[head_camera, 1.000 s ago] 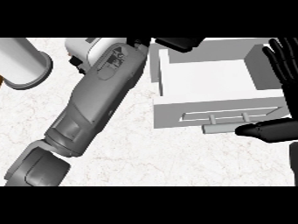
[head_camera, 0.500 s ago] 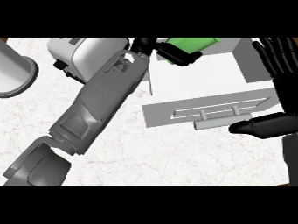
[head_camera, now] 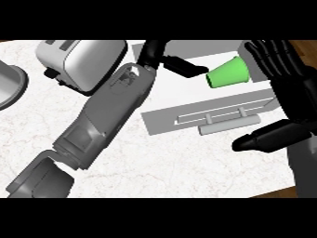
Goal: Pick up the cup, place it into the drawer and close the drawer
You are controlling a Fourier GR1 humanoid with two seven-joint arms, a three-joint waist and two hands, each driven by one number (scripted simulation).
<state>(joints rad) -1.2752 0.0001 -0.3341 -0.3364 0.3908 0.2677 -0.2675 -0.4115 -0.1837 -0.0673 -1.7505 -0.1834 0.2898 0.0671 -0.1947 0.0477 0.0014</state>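
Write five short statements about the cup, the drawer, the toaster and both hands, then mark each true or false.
1. The green cup lies on its side over the open drawer. True.
2. The drawer is fully closed. False: it is pulled out, its front handle toward the robot.
3. The toaster is at the drawer's left. True.
4. The right hand is curled round the cup. False: its fingers are straight, beside the cup.
5. The left hand rests on the toaster. False: it reaches over the drawer, next to the cup.
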